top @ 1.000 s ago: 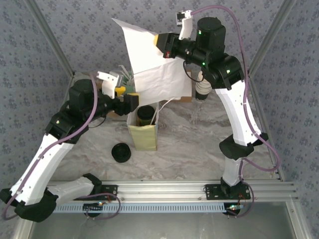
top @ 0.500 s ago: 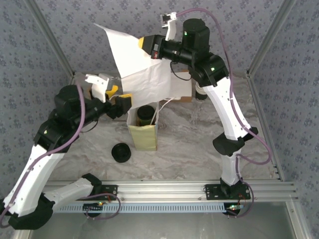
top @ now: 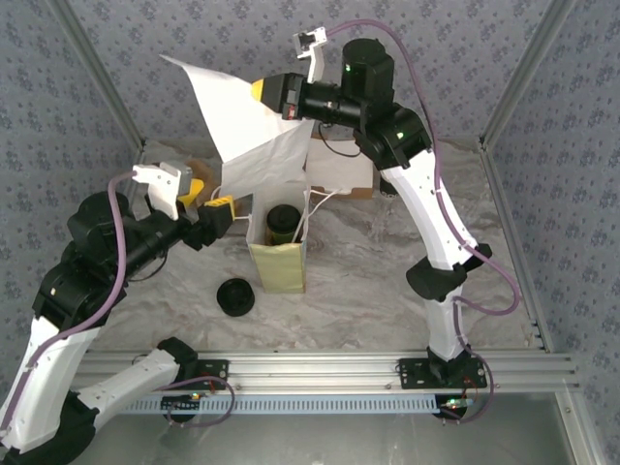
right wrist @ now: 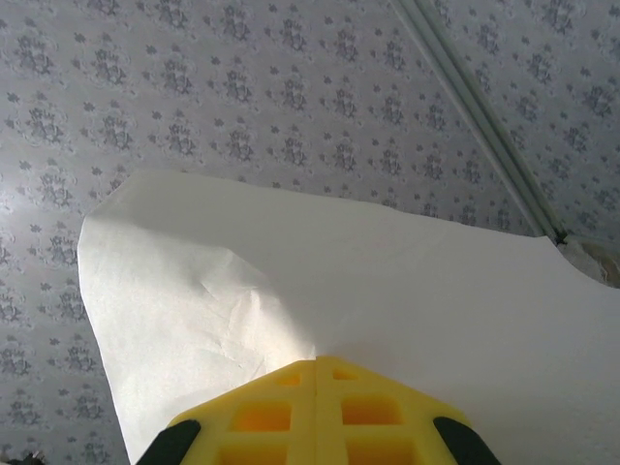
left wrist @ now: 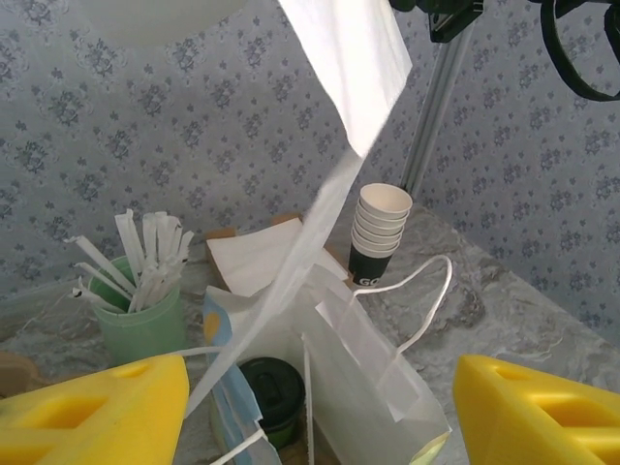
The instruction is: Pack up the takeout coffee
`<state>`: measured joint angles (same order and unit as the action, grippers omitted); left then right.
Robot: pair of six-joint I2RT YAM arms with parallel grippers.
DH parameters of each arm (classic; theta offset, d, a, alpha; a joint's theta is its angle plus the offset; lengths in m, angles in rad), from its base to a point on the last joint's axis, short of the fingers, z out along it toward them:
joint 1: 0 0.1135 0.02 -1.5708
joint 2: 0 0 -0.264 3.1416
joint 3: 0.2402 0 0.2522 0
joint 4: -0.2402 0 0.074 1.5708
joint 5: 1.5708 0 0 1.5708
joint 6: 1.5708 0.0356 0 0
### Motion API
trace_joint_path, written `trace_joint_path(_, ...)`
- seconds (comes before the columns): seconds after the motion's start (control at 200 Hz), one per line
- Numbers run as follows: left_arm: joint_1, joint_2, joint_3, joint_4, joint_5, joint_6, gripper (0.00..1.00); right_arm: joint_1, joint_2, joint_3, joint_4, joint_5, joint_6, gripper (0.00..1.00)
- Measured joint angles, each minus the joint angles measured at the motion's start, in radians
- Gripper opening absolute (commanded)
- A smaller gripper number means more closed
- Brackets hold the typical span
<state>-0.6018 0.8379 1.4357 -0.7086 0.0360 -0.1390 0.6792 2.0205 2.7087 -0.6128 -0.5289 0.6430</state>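
Just right of the left end effector (top: 208, 198), whose fingers stand apart and empty, the takeout coffee (top: 282, 224) sits upright inside the paper bag (top: 278, 264). Expect a light, thin-walled, crushable cup; grip the wall below the lid, gently. The right end effector (top: 262, 91) is clamped on a white sheet (top: 232, 111), now farther left than before; the left end effector has backed off the bag.

Marbled table (top: 368, 281): bag (top: 278, 263), black round piece (top: 235, 296)

Takeout coffee (top: 282, 221) sides hidden inside paper bag (top: 277, 271)
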Motion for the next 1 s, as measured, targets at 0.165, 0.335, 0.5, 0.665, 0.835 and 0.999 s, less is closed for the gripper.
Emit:
trace_joint_path(0.165,0.000,0.001,-0.015,-0.006,-0.004,0.000,0.73,0.009,-0.079,-0.209,-0.051,-0.019,-0.061,0.00)
trace_joint_path(0.335,0.000,0.001,-0.024,-0.008,-0.004,0.000,0.73,0.013,-0.226,-0.526,-0.070,-0.006,-0.121,0.00)
trace_joint_path(0.5,0.000,0.002,-0.025,-0.007,-0.004,0.000,0.73,0.008,-0.309,-0.662,-0.093,0.007,-0.167,0.00)
trace_joint_path(0.665,0.000,0.004,-0.026,-0.006,-0.004,0.000,0.73,0.006,-0.327,-0.724,-0.128,0.015,-0.218,0.00)
trace_joint_path(0.835,0.000,0.009,-0.028,-0.006,-0.005,0.000,0.73,0.006,-0.309,-0.749,-0.193,0.018,-0.281,0.00)
trace_joint_path(0.999,0.000,0.010,-0.032,-0.006,-0.010,0.000,0.73,0.010,-0.268,-0.750,-0.260,0.035,-0.342,0.00)
